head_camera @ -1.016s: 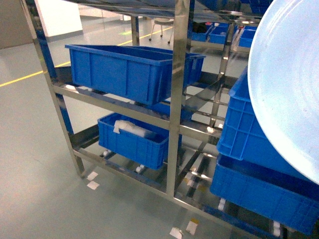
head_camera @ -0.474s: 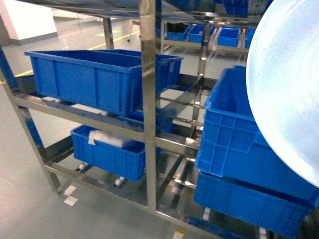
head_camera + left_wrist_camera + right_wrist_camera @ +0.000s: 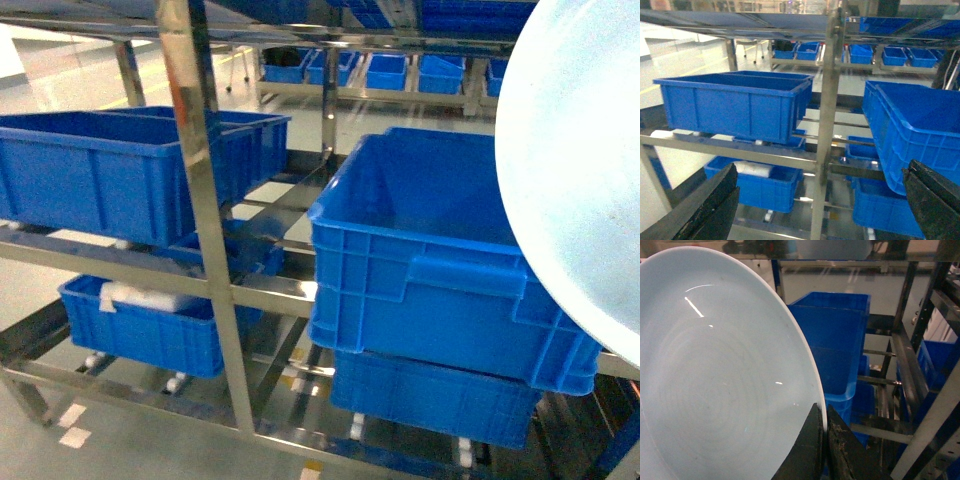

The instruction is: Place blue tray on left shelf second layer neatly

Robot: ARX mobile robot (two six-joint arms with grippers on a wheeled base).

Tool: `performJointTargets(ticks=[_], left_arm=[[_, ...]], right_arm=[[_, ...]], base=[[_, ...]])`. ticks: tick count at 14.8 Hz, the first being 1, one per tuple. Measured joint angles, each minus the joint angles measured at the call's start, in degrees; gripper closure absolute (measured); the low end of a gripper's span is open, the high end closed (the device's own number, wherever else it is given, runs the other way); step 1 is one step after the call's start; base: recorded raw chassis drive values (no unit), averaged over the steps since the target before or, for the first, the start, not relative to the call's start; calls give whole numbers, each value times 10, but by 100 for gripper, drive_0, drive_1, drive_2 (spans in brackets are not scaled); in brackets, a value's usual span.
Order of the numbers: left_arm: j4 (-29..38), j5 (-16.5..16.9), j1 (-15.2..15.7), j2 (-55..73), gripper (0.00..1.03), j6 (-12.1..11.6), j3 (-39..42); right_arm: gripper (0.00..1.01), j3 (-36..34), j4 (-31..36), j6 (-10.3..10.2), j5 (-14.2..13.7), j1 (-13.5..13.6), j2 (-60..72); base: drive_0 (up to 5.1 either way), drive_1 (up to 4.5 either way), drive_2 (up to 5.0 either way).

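The blue tray (image 3: 585, 170), a pale round dish, is held up on edge and fills the right side of the head view. In the right wrist view the blue tray (image 3: 725, 370) covers the left half, and my right gripper (image 3: 824, 415) is shut on its rim. My left gripper (image 3: 820, 200) is open and empty, its dark fingers (image 3: 705, 210) wide apart, facing the steel rack. The left shelf (image 3: 205, 230) stands ahead. A large dark-blue crate (image 3: 100, 170) sits in its left bay on the second layer rail (image 3: 100, 262).
A dark-blue crate (image 3: 430, 250) sits tilted in the right bay over another crate (image 3: 430, 395). A lower crate (image 3: 140, 325) holds a white bundle. More racks with small blue bins (image 3: 400, 72) stand behind. White tape marks (image 3: 72, 425) lie on the floor.
The head view has swung right along the rack: the upright post and the left crates slid leftward, and the right-bay crates came to the centre. The tray stays held at the right.
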State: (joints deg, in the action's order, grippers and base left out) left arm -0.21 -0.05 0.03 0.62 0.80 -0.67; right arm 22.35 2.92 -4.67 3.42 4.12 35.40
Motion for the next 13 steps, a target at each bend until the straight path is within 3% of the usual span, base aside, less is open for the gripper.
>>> performJointTargets(ticks=[5,13], left_arm=[[0,0,-1,0,5,0,0],[0,0,0,0,5,0,0]], right_arm=[[99,0,-2,0,-2,0,1],[99,1,-1,0,0,0,1]], base=[[19,448,-411],[-77,-77,-77]])
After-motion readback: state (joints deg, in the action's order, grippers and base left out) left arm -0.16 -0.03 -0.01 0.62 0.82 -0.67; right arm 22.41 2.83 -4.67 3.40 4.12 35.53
